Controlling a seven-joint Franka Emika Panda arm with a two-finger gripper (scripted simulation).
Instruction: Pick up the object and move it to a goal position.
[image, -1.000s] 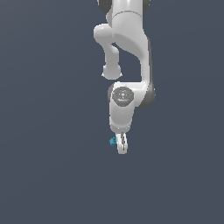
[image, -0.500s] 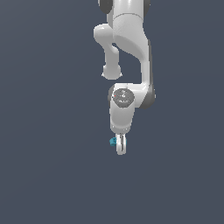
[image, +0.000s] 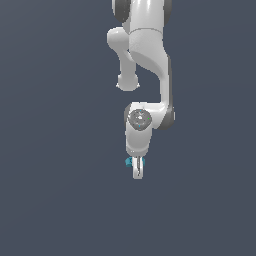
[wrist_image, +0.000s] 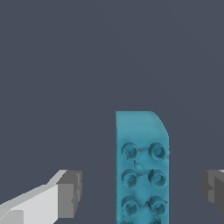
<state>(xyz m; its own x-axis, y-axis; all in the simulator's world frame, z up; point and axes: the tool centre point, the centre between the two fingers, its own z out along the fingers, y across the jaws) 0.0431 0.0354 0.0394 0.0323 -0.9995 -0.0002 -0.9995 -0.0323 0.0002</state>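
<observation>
Hanging down from the top of the exterior view, your white arm (image: 145, 75) points its claw (image: 137, 170) straight at the plain grey surface (image: 50, 200). On the wrist view the claw's grey pads (wrist_image: 70, 192) stand wide apart, not touching anything. Between those pads lies the teal object (wrist_image: 141, 168), studded on top, about midway from one pad to the other; in the exterior view it peeks out just beside the claw (image: 128, 161).

studded teal object (wrist_image: 142, 170) stands between the tool's (wrist_image: 141, 192) spread fingers (wrist_image: 70, 193), untouched.
</observation>
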